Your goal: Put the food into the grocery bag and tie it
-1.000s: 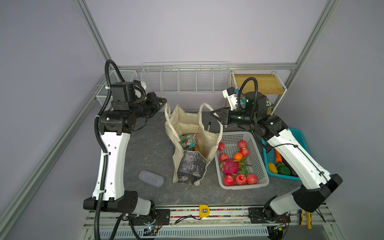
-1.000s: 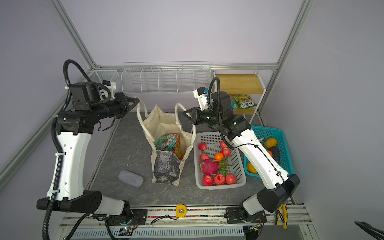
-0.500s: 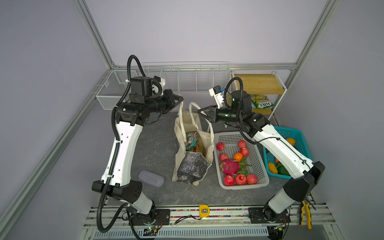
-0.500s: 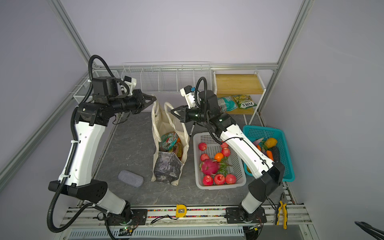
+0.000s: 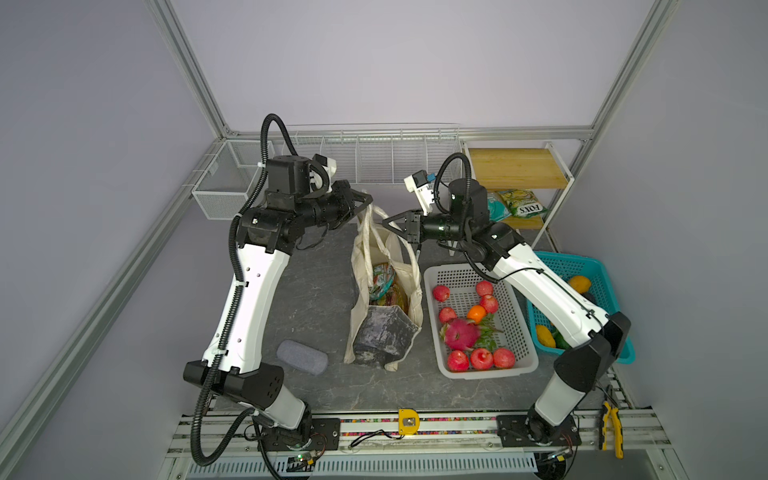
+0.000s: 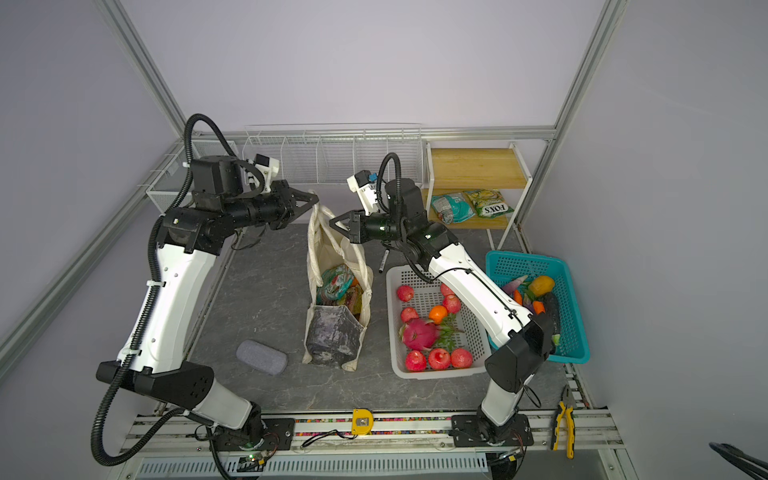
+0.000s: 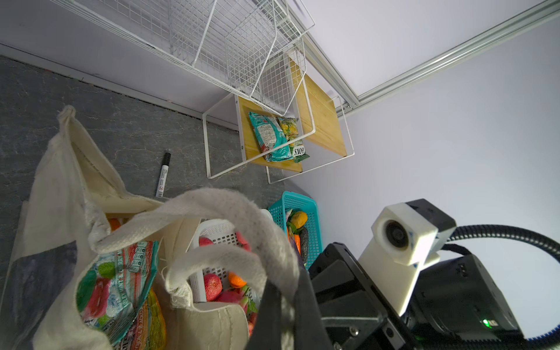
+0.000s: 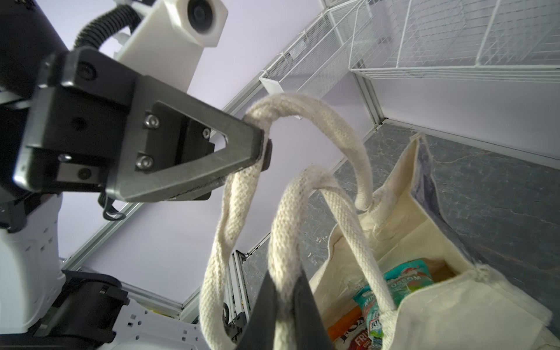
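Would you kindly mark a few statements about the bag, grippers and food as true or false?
1. The left gripper and right gripper are each shut on one of the handles of the bag. True.
2. The bag is empty. False: snack packets lie inside.
3. The white basket holds only oranges. False: mostly red fruit, plus one orange and a dragon fruit.
4. A green packet and a teal packet lie on the shelf. True.
5. The marker lies inside the bag. False: it lies on the table, outside the bag.
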You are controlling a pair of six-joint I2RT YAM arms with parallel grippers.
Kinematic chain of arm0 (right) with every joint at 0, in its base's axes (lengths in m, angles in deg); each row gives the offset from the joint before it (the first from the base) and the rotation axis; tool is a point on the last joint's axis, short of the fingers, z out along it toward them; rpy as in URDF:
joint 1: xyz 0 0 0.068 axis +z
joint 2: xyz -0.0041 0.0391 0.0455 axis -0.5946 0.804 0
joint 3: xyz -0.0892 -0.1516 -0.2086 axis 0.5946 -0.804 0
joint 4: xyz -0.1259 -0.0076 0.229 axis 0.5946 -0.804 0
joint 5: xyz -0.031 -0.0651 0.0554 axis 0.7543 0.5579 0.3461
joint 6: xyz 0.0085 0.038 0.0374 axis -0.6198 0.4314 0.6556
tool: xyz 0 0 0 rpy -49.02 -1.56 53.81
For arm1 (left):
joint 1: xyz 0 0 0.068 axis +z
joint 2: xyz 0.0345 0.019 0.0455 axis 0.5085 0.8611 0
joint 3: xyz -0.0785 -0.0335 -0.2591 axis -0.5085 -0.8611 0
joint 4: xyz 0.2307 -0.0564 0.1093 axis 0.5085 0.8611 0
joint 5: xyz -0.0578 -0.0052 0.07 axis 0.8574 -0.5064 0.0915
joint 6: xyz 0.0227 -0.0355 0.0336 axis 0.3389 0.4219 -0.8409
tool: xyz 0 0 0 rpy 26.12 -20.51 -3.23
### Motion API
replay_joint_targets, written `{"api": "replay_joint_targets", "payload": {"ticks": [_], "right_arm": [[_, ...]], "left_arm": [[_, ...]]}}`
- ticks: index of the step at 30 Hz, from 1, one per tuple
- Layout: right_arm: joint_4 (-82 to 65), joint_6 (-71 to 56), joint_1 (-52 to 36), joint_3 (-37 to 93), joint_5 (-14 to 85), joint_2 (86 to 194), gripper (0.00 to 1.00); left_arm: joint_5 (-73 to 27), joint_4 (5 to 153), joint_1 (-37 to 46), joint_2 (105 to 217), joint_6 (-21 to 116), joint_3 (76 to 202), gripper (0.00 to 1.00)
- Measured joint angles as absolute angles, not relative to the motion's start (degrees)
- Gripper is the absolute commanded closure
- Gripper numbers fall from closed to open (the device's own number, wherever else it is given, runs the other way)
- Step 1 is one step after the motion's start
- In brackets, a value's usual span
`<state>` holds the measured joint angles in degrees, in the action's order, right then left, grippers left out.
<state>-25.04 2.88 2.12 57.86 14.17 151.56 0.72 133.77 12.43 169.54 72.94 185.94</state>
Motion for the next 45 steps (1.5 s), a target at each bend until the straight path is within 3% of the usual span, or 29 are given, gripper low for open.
{"api": "replay_joint_targets", "payload": {"ticks": [9, 19, 22, 26, 29, 40, 45], "right_arm": [[-19.53, 4.59, 3.44, 57.56, 12.90, 154.71, 0.93], [0.40, 12.37, 3.41, 51.55, 15.87, 156.66, 0.93], [5.69, 14.71, 3.41, 50.85, 16.31, 158.12, 0.93], [10.06, 16.74, 3.55, 50.24, 16.51, 159.32, 0.93], [12.27, 17.74, 3.87, 50.13, 16.53, 160.04, 0.93], [14.67, 18.55, 4.07, 49.82, 17.12, 160.28, 0.93], [14.70, 18.55, 4.07, 49.82, 17.12, 160.33, 0.93]], "left_arm": [[0.91, 133.93, 9.07, 170.59, 73.18, 186.75, 1.00], [0.94, 134.17, 8.41, 168.52, 73.66, 183.10, 0.98], [0.94, 134.21, 8.41, 167.14, 73.84, 181.57, 0.90], [0.89, 134.06, 8.39, 165.48, 74.06, 180.76, 0.60], [0.48, 133.97, 8.35, 164.25, 73.86, 180.69, 0.46], [-6.26, 134.58, 9.05, 158.75, 73.95, 178.16, 0.34], [-7.96, 129.67, 12.76, 154.59, 78.82, 170.35, 0.38]]}}
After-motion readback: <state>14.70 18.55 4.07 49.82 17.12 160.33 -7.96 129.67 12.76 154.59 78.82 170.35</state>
